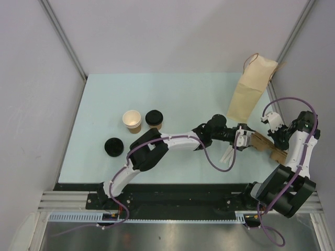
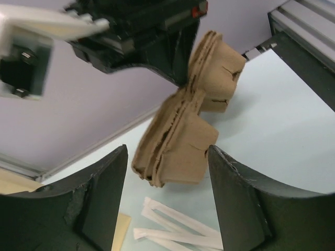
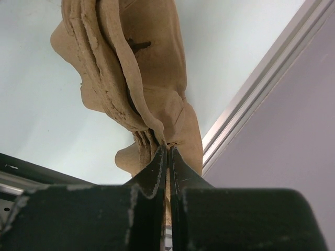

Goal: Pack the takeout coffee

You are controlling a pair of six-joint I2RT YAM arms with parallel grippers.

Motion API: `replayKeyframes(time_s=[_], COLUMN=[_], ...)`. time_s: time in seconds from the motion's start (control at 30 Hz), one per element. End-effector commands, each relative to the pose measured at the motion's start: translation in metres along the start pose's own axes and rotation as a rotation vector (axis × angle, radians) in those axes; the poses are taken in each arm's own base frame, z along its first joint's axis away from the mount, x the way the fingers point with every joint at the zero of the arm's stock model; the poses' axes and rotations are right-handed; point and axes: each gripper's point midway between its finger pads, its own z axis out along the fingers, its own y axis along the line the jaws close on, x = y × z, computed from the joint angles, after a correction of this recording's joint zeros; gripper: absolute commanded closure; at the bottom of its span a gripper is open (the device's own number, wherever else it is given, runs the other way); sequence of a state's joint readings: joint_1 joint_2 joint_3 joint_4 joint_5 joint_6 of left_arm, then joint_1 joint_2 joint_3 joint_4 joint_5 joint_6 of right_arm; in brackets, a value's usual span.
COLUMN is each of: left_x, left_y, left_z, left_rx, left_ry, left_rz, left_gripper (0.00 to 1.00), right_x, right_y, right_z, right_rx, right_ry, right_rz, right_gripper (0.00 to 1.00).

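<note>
Cups [image 1: 154, 119] stand together on the left of the table [image 1: 183, 94], close beside the left arm: one capped in black, one open cup [image 1: 132, 120] just beside it, and a lid [image 1: 113, 147] lying nearer the front. None is packed yet.

The work in hand is on the right, with the pulp tray [image 1: 267, 146]. The right gripper [image 3: 167, 149] is clamped on the tray's edge and holds it up off the table. The left gripper [image 2: 167, 151] has its fingers [image 2: 99, 204] spread to either side of the tray's far end, not visibly pinching it. This looks like a preparatory step: steadying or separating the tray before any cup goes in. The next move probably calls for the left jaws to close squarely on that end without crushing the soft pulp, or pulling it out of the other grip.

The overhead view alone shows the cups; the left wrist view also shows part of the tall bag [image 1: 251, 94] standing at the right rear. Both wrist views show the tray's edge as several thin layers, so this may be a nested stack; how many, I cannot tell. The left wrist view shows the tray's pockets hanging edge-on, with the paper-wrapped straws [image 2: 178, 225] lying on the table beneath.
</note>
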State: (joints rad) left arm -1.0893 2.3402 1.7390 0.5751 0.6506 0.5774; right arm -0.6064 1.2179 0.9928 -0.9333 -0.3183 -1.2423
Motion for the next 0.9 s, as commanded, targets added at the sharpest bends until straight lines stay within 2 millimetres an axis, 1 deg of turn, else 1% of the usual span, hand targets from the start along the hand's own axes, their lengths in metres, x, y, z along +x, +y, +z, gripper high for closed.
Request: replayKeyframes(time_s=[0.0, 0.07, 0.13, 0.17, 0.3, 0.37, 0.4, 0.47, 0.5, 0.67, 0.7, 0.73, 0.87], left_x=[0.002, 0.009, 0.010, 0.015, 0.014, 0.017, 0.015, 0.019, 0.016, 0.024, 0.022, 0.024, 0.026], left_y=[-0.006, -0.010, -0.009, -0.010, -0.002, -0.004, -0.001, -0.002, 0.000, -0.004, -0.002, -0.003, -0.007], left_z=[0.011, 0.013, 0.015, 0.016, 0.021, 0.022, 0.023, 0.024, 0.026, 0.028, 0.028, 0.028, 0.028], left_rx=[0.030, 0.041, 0.041, 0.043, 0.028, 0.032, 0.028, 0.034, 0.032, 0.061, 0.061, 0.067, 0.084], left_ry=[-0.010, 0.004, 0.005, 0.013, 0.008, 0.008, 0.005, 0.016, 0.011, 0.027, 0.026, 0.032, 0.036], left_rz=[-0.032, -0.040, -0.036, -0.039, -0.025, -0.027, -0.024, -0.031, -0.026, 0.012, 0.016, 0.014, 0.035], left_gripper=[0.32, 0.33, 0.34, 0.34, 0.34, 0.34, 0.34, 0.34, 0.34, 0.36, 0.37, 0.39, 0.41], right_x=[-0.011, -0.011, -0.013, -0.013, -0.013, -0.014, -0.014, -0.015, -0.015, -0.017, -0.017, -0.017, -0.018], right_y=[-0.012, -0.011, -0.010, -0.009, -0.006, -0.005, -0.005, -0.005, -0.005, -0.005, -0.006, -0.006, -0.007], right_z=[-0.009, -0.010, -0.010, -0.011, -0.012, -0.012, -0.013, -0.014, -0.015, -0.016, -0.015, -0.015, -0.014], right_rx=[0.028, 0.024, 0.020, 0.018, 0.010, 0.008, 0.008, 0.013, 0.013, 0.020, 0.020, 0.020, 0.022], right_ry=[-0.038, -0.038, -0.041, -0.040, -0.037, -0.035, -0.036, -0.037, -0.038, -0.045, -0.044, -0.045, -0.044], right_rz=[-0.050, -0.051, -0.058, -0.061, -0.077, -0.085, -0.088, -0.099, -0.101, -0.105, -0.104, -0.104, -0.106], right_gripper=[1.00, 1.00, 1.00, 1.00, 1.00, 1.00, 1.00, 1.00, 1.00, 1.00, 1.00, 1.00, 1.00])
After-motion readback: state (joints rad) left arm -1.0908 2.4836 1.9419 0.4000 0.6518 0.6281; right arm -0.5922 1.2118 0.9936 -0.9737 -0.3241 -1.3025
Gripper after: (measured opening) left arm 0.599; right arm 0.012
